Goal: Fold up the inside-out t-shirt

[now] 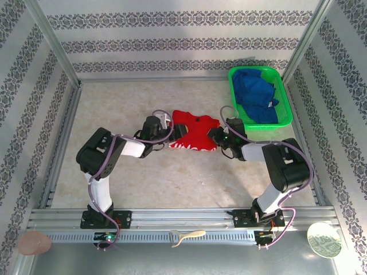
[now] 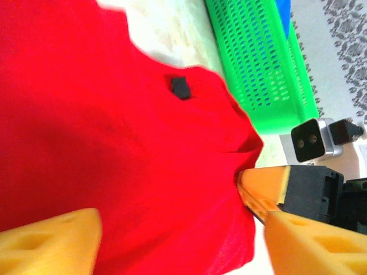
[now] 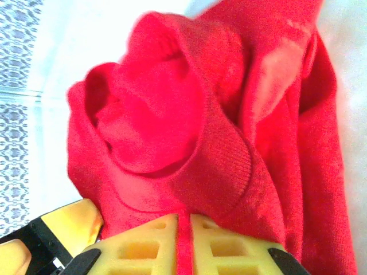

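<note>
Bare tabletop [image 1: 143,177] lies open just beyond the arm bases. Past it, the left tool [image 1: 171,137] gapes wide astride the shirt's left edge, gripping nothing. The right tool [image 1: 213,136] is pinched onto a fold at its right side. The inside-out t-shirt [image 1: 194,132] sits mid-tabletop between them, bunched and rumpled. I judge that no neat fold is made yet and that flattening comes first. Farther right, a green basket [image 1: 231,86] holding a blue garment [image 1: 258,94] limits room.
</note>
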Controlling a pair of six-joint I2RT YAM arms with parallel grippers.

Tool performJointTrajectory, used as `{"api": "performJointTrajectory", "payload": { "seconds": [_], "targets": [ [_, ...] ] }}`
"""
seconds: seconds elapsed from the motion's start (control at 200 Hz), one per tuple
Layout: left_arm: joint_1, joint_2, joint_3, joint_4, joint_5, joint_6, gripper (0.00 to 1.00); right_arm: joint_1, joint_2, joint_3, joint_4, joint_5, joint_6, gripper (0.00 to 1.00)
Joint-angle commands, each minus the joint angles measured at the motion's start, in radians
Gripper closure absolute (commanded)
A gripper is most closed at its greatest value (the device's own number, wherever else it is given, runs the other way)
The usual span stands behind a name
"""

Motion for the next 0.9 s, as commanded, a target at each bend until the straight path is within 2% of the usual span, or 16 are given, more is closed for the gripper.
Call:
{"api": "performJointTrajectory", "payload": {
  "seconds": [0.0, 0.155, 0.245, 0.32, 0.51, 0.734, 0.794, 0.894],
  "targets": [
    [0.051, -0.141, 0.029, -0.168, -0.035, 0.045, 0.18, -0.014, -0.045, 0.073, -0.066, -0.033, -0.046, 0.85],
    [0.106, -0.178, 0.15, -0.567, -0.083, 0.169, 0.17, -0.021, 0.026, 0.134, -0.088, -0.036, -0.061, 0.85],
    [0.12, -0.126, 0.259, -0.799, -0.095, 0.251, 0.15, -0.024, 0.092, 0.155, -0.081, -0.027, -0.065, 0.85],
    [0.119, -0.068, 0.325, -0.907, -0.068, 0.308, 0.15, -0.029, 0.139, 0.16, -0.074, -0.003, -0.07, 0.85],
    [0.093, 0.049, 0.408, -0.995, 0.061, 0.39, 0.15, -0.048, 0.219, 0.153, -0.045, 0.006, -0.059, 0.86],
    [0.047, 0.139, 0.409, -0.873, 0.144, 0.328, 0.16, -0.049, 0.214, 0.14, -0.04, 0.005, -0.059, 0.85],
    [0.038, 0.159, 0.408, -0.837, 0.161, 0.302, 0.26, -0.053, 0.202, 0.14, -0.035, -0.012, -0.054, 0.84],
    [0.041, 0.173, 0.381, -0.737, 0.173, 0.233, 0.6, -0.054, 0.111, 0.139, -0.044, -0.051, -0.054, 0.79]
  ]
}}
